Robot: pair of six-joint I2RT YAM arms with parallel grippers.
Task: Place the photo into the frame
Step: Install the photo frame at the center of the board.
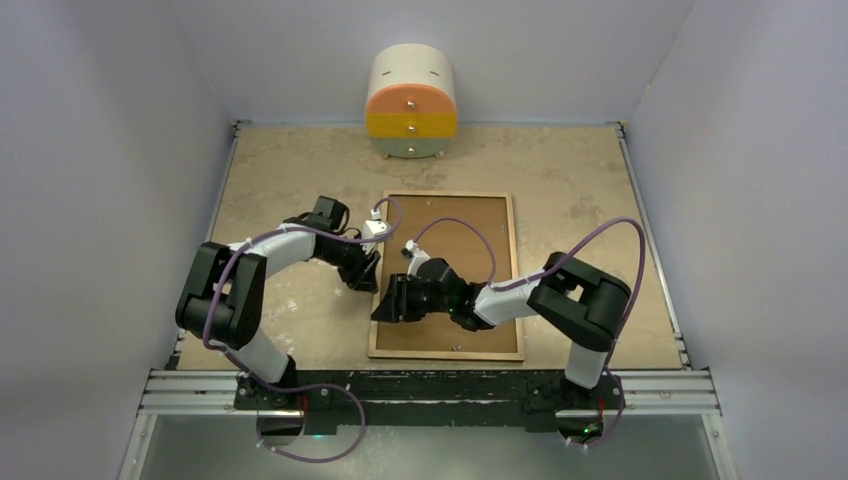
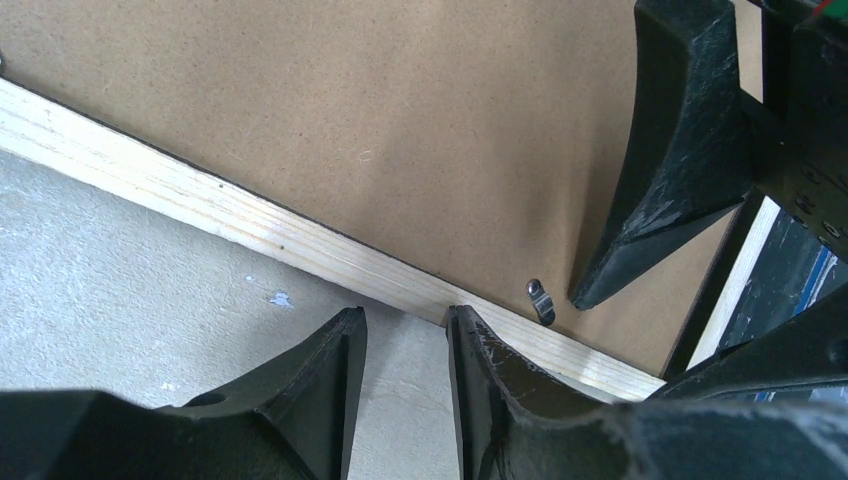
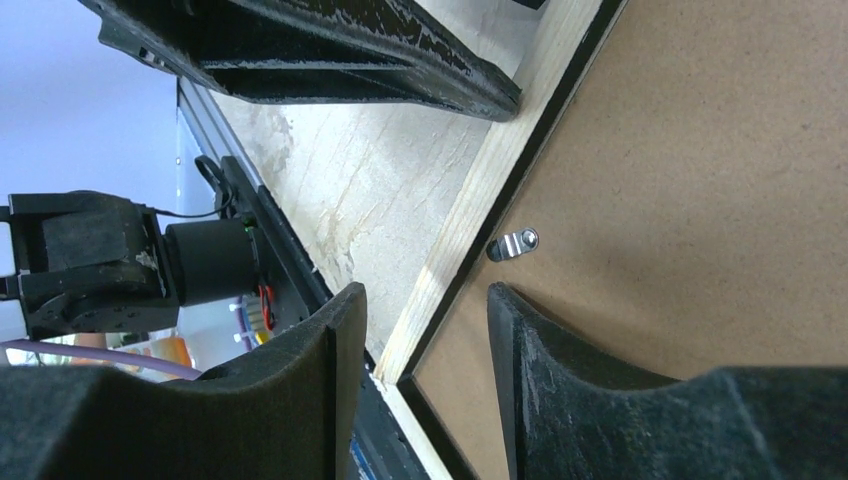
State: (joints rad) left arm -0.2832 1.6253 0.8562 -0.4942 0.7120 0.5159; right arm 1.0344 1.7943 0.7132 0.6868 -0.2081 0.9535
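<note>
I'm working in a lab test cell. Plain white walls (image 1: 100, 150) box in my table (image 1: 290, 170), and a metal rail (image 1: 190, 390) runs along its near edge.

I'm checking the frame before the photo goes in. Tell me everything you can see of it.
The frame lies flat on the table, back up: a thin rectangular light-wood rim with a dark inner edge. A brown backing board fills it, a small metal clip by the left rim. The left tool is at that rim's outer edge, contact unclear; the right tool straddles it, open. No glass or photo shows.
</note>
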